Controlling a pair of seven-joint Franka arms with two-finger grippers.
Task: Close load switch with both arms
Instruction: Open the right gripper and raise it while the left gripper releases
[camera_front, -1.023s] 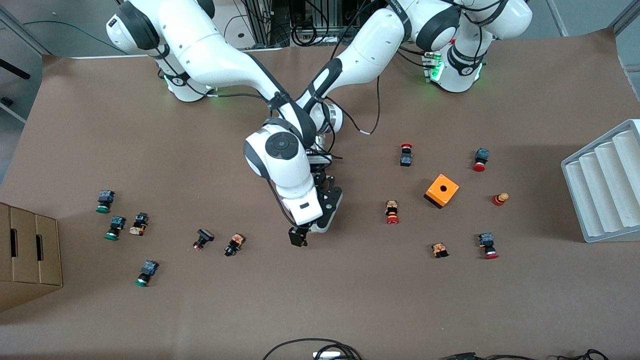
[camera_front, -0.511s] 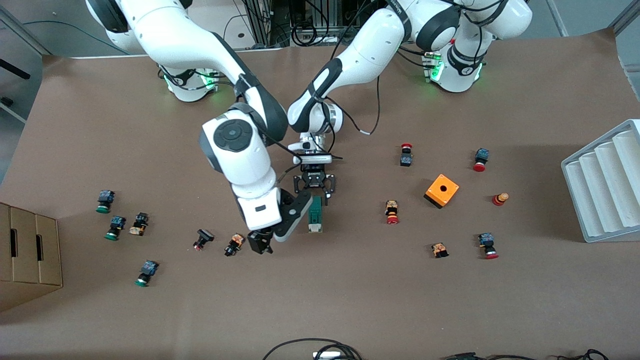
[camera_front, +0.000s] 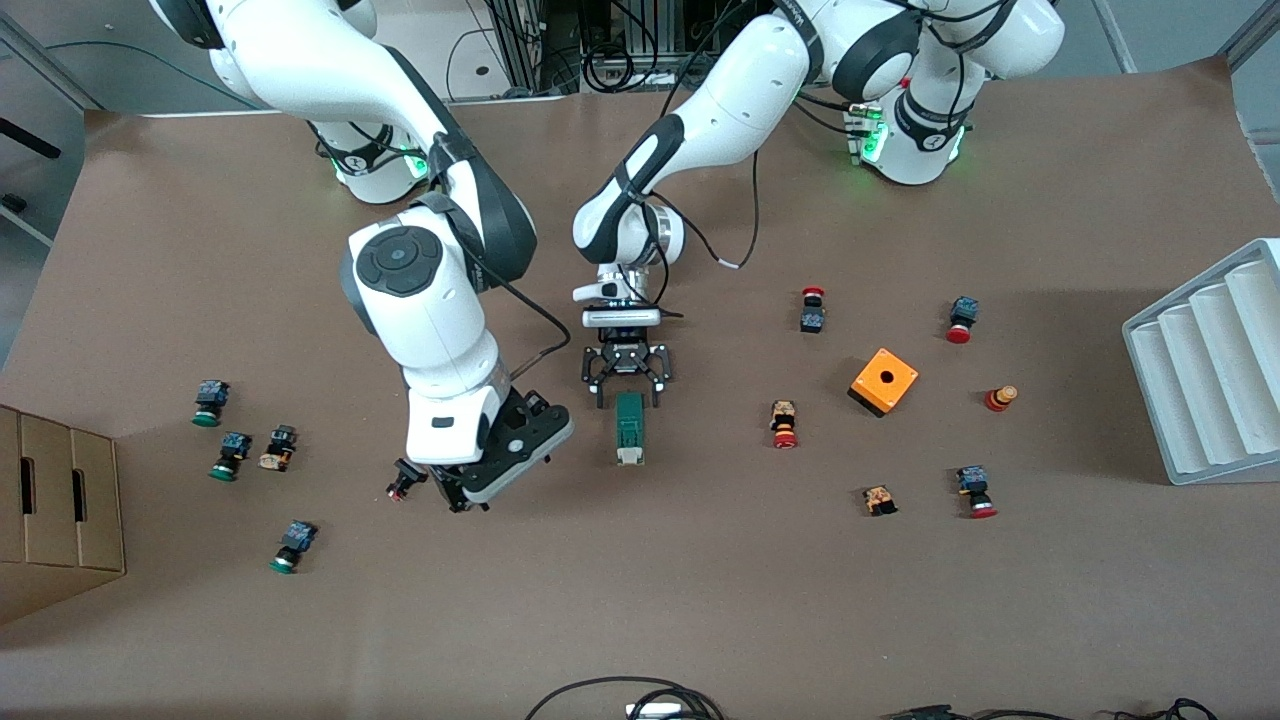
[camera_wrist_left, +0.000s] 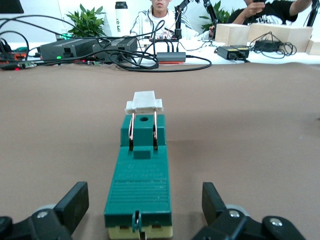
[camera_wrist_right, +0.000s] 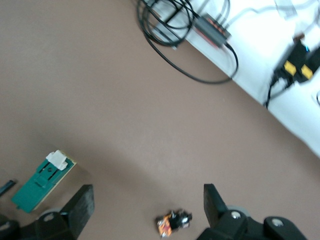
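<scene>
On the brown table (camera_front: 700, 600) lies one load switch (camera_front: 629, 428), a narrow dark-green block with a white tab at the end nearer to the front camera. There is one orange square box (camera_front: 884, 381), one cardboard box (camera_front: 55, 510) at the right arm's end and one grey ribbed tray (camera_front: 1215, 360) at the left arm's end. About fourteen small push buttons are scattered; three have green caps, for example one (camera_front: 208, 402), and several have red caps, for example one (camera_front: 784, 424). The left gripper (camera_front: 628, 392) stands low over the table with its fingers (camera_wrist_left: 72, 202) wide apart and holds nothing; the switch's end farther from the front camera lies just between the fingertips, not touched. The right gripper (camera_front: 470, 497) is up over the table near a black button (camera_front: 406, 478), toward the right arm's end from the switch, also wide open and empty.
</scene>
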